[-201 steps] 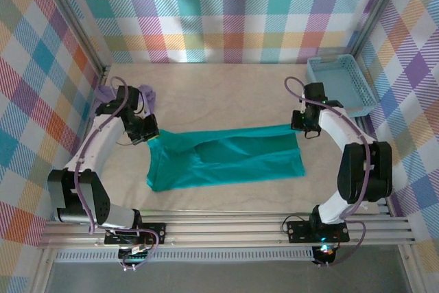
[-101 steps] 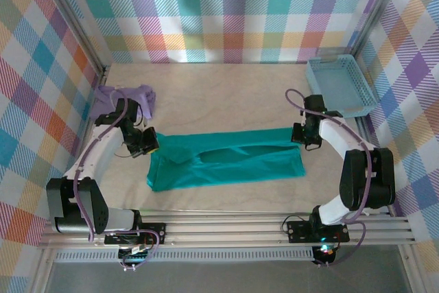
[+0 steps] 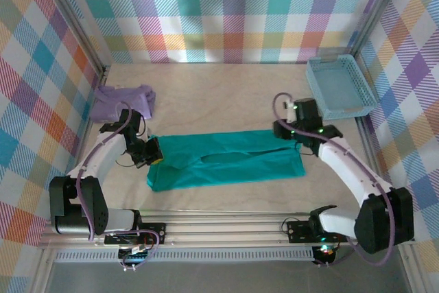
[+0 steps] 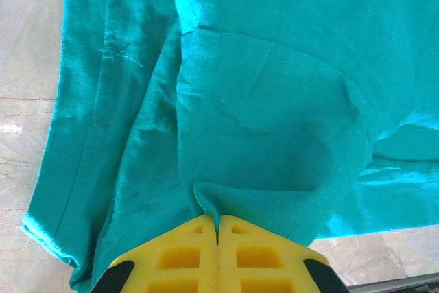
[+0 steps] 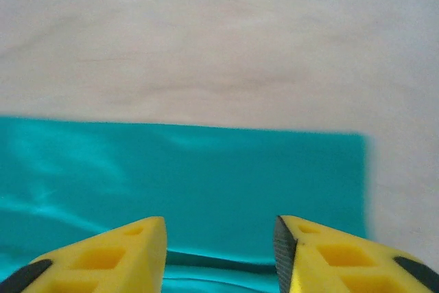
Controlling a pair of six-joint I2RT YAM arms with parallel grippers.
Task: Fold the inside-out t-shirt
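The teal inside-out t-shirt (image 3: 230,159) lies on the table as a long folded band running left to right. My left gripper (image 3: 152,150) is at its left end, shut on a pinch of the fabric. In the left wrist view the yellow fingertips (image 4: 218,219) meet with a ridge of t-shirt (image 4: 267,108) caught between them. My right gripper (image 3: 287,132) hovers over the far right corner of the shirt, open. In the right wrist view its gripper (image 5: 219,228) holds nothing, and flat t-shirt (image 5: 206,169) lies beneath.
A pale lavender garment (image 3: 123,101) is bunched at the far left by the wall. A light blue basket (image 3: 339,87) stands at the far right. Plaid walls close in three sides. The metal rail (image 3: 226,228) runs along the near edge.
My right gripper has opened, let go of the shirt's far right corner and shifted left. My left gripper has drawn its end of the shirt nearer, and the band lies narrower.
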